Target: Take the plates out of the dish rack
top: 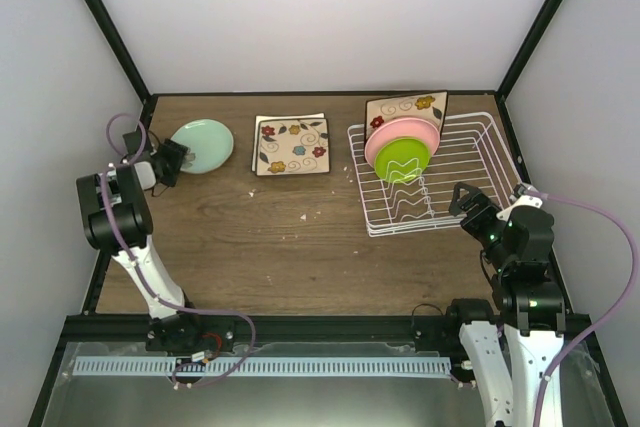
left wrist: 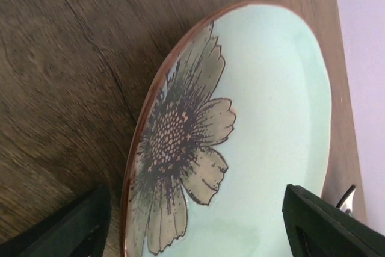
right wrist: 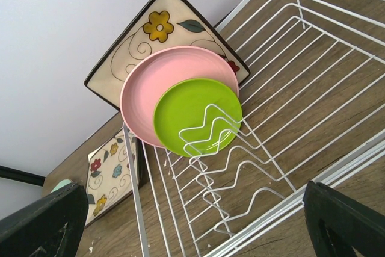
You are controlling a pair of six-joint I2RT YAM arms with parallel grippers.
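Observation:
The white wire dish rack (top: 470, 162) stands at the back right. It holds a square cream flowered plate (top: 405, 107) at its far end, then a pink round plate (top: 385, 139) and a small lime-green plate (top: 402, 159), all upright. They also show in the right wrist view: the square plate (right wrist: 153, 28), the pink plate (right wrist: 141, 94) and the lime-green plate (right wrist: 192, 109). My right gripper (top: 468, 205) is open and empty at the rack's near right corner. A mint-green round plate (top: 203, 144) with a flower print (left wrist: 180, 148) lies on the table at the back left. My left gripper (top: 170, 162) is open, its fingers either side of the plate's near edge.
A stack of square cream flowered plates (top: 291, 145) lies flat on the table between the mint-green plate and the rack, also in the right wrist view (right wrist: 111, 173). Small crumbs dot the brown table (top: 300, 237). Black frame posts and pale walls enclose the table.

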